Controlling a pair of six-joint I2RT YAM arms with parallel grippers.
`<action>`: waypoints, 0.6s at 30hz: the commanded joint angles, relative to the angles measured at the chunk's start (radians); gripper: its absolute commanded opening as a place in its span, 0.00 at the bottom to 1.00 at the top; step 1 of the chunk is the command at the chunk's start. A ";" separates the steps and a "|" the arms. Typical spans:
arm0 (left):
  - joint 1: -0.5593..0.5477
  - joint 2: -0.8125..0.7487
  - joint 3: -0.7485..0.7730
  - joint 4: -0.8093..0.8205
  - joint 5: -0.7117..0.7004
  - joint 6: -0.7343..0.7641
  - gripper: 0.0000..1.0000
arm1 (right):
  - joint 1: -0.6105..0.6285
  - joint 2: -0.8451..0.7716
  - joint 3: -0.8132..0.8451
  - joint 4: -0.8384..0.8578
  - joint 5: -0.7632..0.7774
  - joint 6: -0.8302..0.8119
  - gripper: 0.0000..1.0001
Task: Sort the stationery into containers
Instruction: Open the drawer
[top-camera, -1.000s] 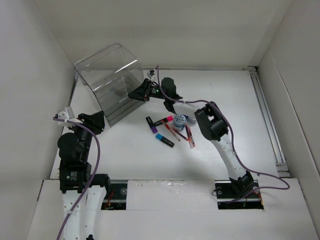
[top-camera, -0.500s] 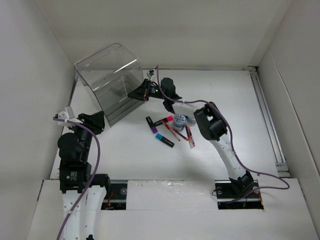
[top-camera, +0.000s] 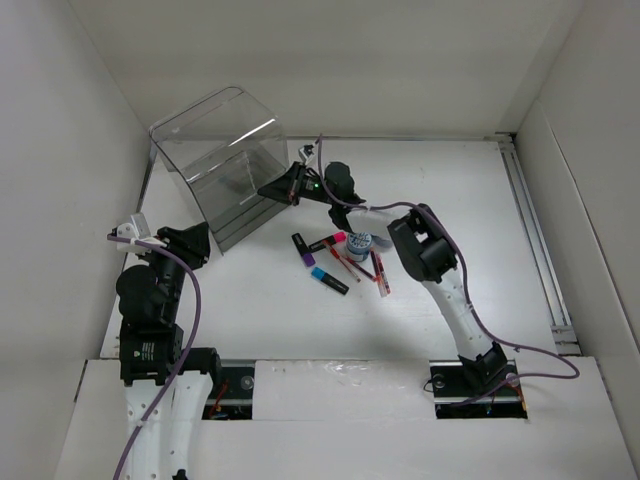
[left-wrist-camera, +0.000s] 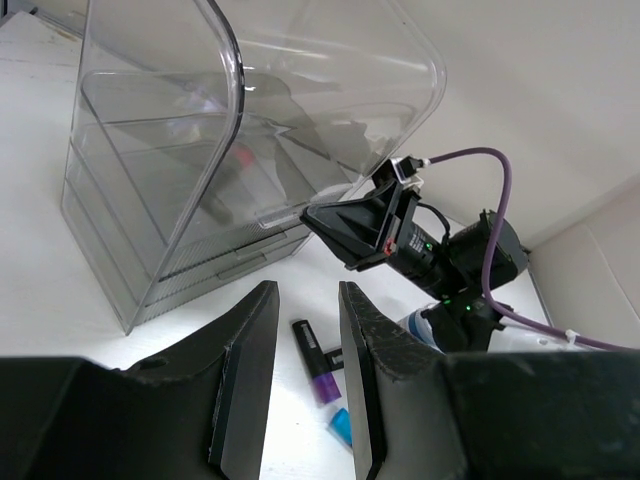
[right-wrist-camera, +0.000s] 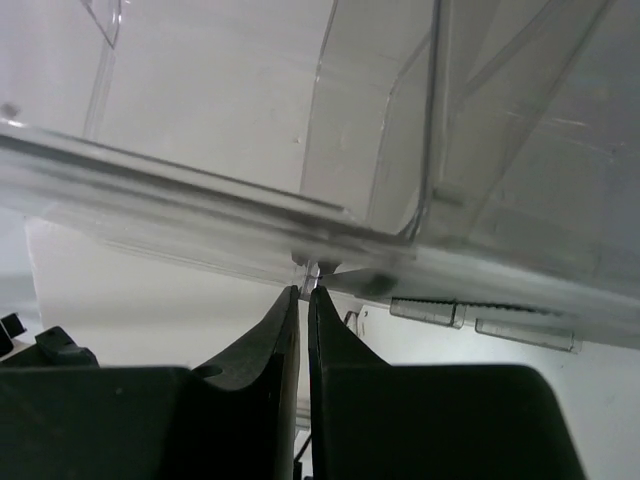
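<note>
- Overhead view, organizer (top-camera: 215, 160): a clear box sitting at the far left of the table (top-camera: 460, 200).
- Overhead view, stationery (top-camera: 340, 257): markers (top-camera: 328, 280), red pens (top-camera: 381, 272) and a roll (top-camera: 358, 241) are lying in a loose heap mid-table, near the organizer but outside it.
- Overhead view, right gripper (top-camera: 274, 187): reaching to the organizer's right front corner, with the arm stretching above the heap.
- Overhead view, left gripper (top-camera: 195, 240): hanging near the organizer's left front corner.
- Left wrist view, left gripper (left-wrist-camera: 305, 295): the jaws are standing partly apart and carrying nothing. The organizer (left-wrist-camera: 150, 180) is sitting ahead of it, untouched.
- Right wrist view, right gripper (right-wrist-camera: 303, 293): the jaws are nearly together with only a sliver showing between them. The tips are sitting at a clear edge of the organizer (right-wrist-camera: 480, 150), and I cannot tell whether they are pinching it.
- Risk, in my judgement:
  - The tips are meeting very little plastic, so they could slip off.
  - A pull here could drag or tip the light box, since nothing is bracing it.
  - The right forearm could sweep the heap.
</note>
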 joint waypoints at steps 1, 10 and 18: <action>-0.003 0.000 0.000 0.044 0.015 0.005 0.27 | -0.004 -0.111 -0.062 0.114 0.007 -0.026 0.00; -0.003 -0.020 0.018 0.024 -0.006 -0.014 0.27 | -0.004 -0.263 -0.226 0.194 0.007 -0.026 0.00; -0.003 -0.049 0.028 -0.007 -0.038 -0.023 0.27 | -0.004 -0.380 -0.330 0.223 0.007 -0.026 0.00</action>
